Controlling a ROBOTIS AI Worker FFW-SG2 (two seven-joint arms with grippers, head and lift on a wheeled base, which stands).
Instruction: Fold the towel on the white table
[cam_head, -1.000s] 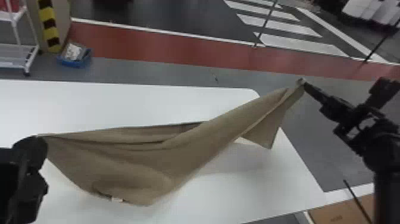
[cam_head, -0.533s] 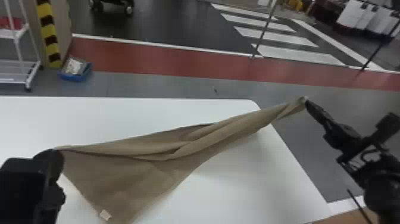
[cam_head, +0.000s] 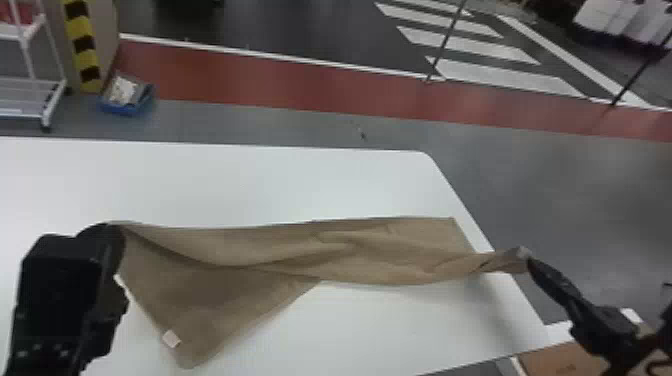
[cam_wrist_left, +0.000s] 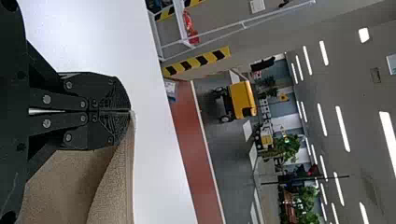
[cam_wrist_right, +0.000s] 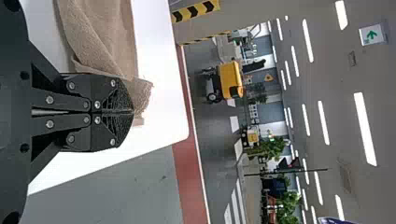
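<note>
Spanning the white tabletop (cam_head: 280, 187), the brown towel (cam_head: 215, 295) runs between both tools, a pale tag (cam_head: 171, 338) near its nearest corner. The left tool (cam_head: 117, 231) is closed on one end, the right tool (cam_head: 529, 262) pinched closed on the twisted other. Beyond, a blue bin (cam_head: 120, 108) sits on the floor (cam_head: 280, 127).
</note>
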